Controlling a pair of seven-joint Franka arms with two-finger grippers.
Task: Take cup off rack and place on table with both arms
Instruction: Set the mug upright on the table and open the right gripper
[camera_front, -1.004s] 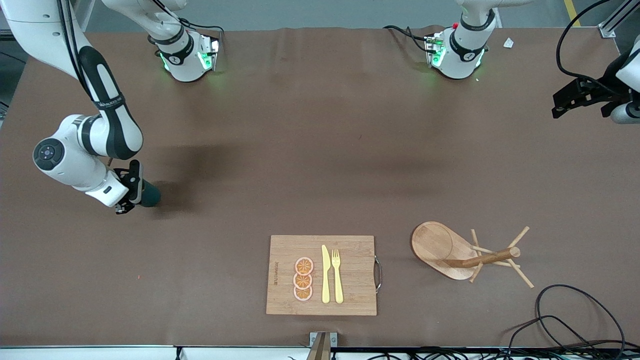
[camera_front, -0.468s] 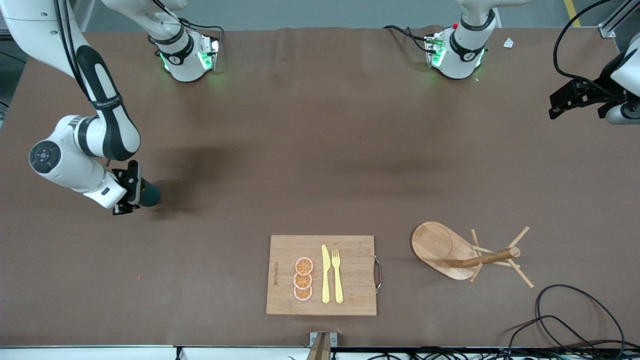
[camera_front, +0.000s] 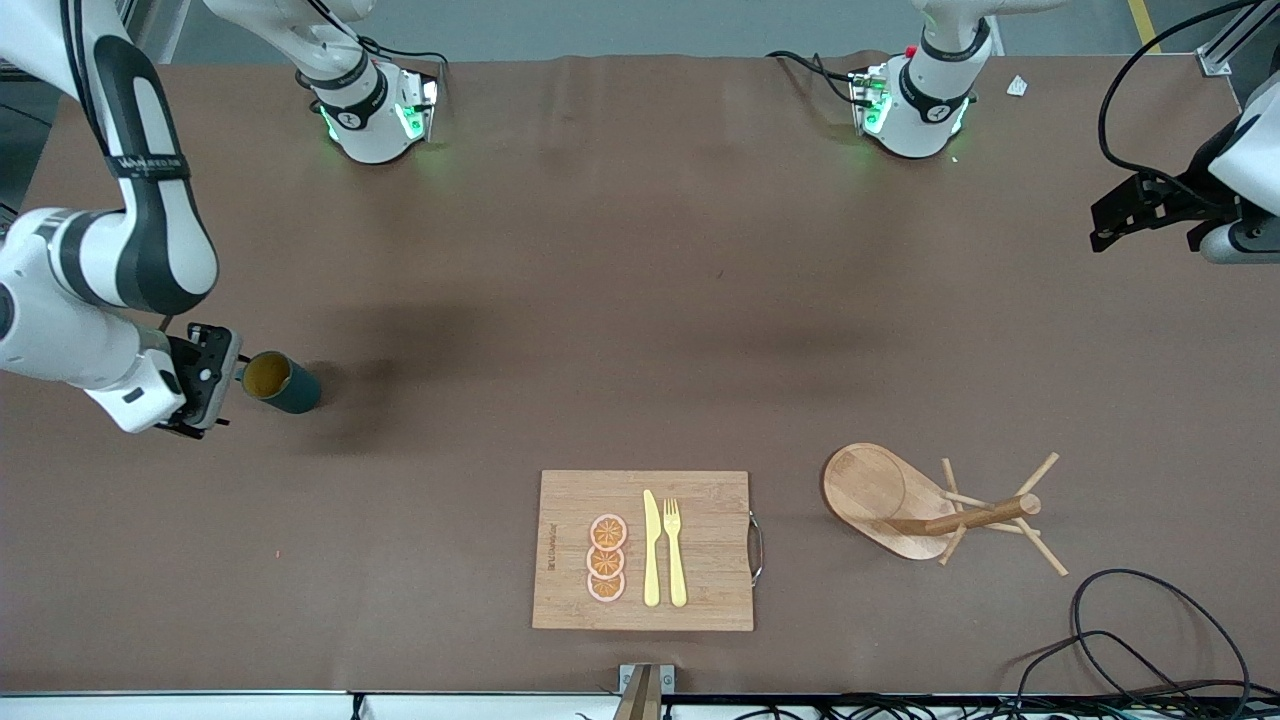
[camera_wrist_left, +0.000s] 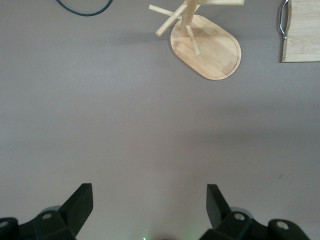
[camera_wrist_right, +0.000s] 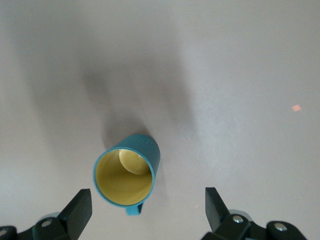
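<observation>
Cup handle shows from front view and right wrist view.

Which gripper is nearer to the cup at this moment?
The right gripper: it is open higher up than the cup, which stands upright on the table. The left gripper is open above the left arm's end of the table.
</observation>
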